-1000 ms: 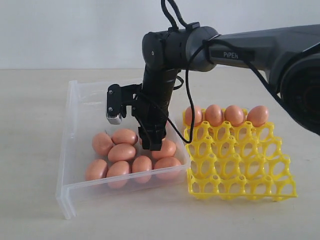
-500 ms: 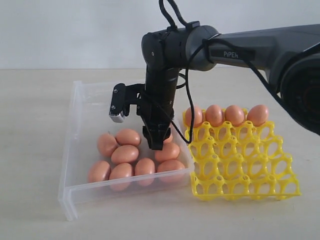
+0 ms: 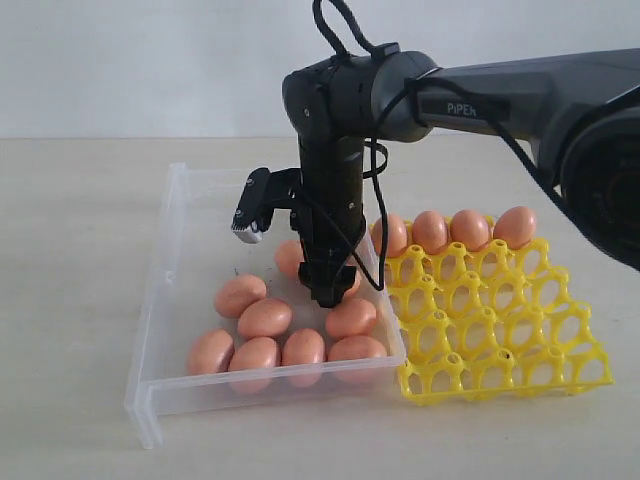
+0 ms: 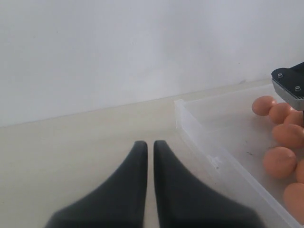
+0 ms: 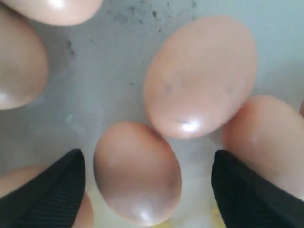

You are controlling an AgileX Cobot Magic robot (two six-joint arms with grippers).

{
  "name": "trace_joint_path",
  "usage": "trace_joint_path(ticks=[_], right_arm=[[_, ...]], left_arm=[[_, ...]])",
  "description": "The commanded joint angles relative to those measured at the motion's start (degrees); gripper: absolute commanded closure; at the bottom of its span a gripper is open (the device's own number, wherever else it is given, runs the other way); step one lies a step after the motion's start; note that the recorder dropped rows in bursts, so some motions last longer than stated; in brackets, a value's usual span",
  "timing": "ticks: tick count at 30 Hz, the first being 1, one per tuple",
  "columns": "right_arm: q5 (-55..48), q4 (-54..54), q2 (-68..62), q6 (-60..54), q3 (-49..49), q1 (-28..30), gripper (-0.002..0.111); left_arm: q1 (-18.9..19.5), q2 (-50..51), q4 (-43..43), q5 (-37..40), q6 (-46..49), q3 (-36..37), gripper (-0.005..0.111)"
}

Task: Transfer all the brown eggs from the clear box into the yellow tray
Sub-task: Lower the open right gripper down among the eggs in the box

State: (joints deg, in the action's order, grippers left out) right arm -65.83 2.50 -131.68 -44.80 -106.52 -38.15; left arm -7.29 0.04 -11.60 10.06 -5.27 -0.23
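Right jaws, exterior view: they hung low among the brown eggs (image 3: 265, 318) in the clear box (image 3: 165, 300), near the wall beside the yellow tray (image 3: 500, 340), whose far row held four eggs. Left wrist view: the left jaws were closed on nothing above the worktop (image 4: 71, 137), beside the box. Right wrist view: the right jaws stood wide open astride one egg (image 5: 137, 173), not yet gripped. A neighbouring egg (image 5: 266, 137) lay so near one fingertip that closing might have pinched, shoved or cracked it.
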Motion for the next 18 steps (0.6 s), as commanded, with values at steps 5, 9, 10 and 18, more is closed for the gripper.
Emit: trace_joint_path(ticks=[5,9,10,18], right_arm=[[-2.9,0.4,-0.2,2.5,0.0,0.3,0.067],[-1.9,0.4,-0.4,1.6,0.0,0.3,0.108],[-1.3,0.3,-0.4,1.4,0.0,0.3,0.108],[14.9,-23.8,-0.4,-4.2,0.0,1.0,0.108]], left_arm=[[-0.3,0.0,0.1,-0.2,-0.3,0.2,0.103],[-0.3,0.0,0.1,-0.2,-0.3,0.2,0.103],[-0.3,0.0,0.1,-0.2,-0.3,0.2,0.103],[-0.3,0.0,0.1,-0.2,-0.3,0.2,0.103]])
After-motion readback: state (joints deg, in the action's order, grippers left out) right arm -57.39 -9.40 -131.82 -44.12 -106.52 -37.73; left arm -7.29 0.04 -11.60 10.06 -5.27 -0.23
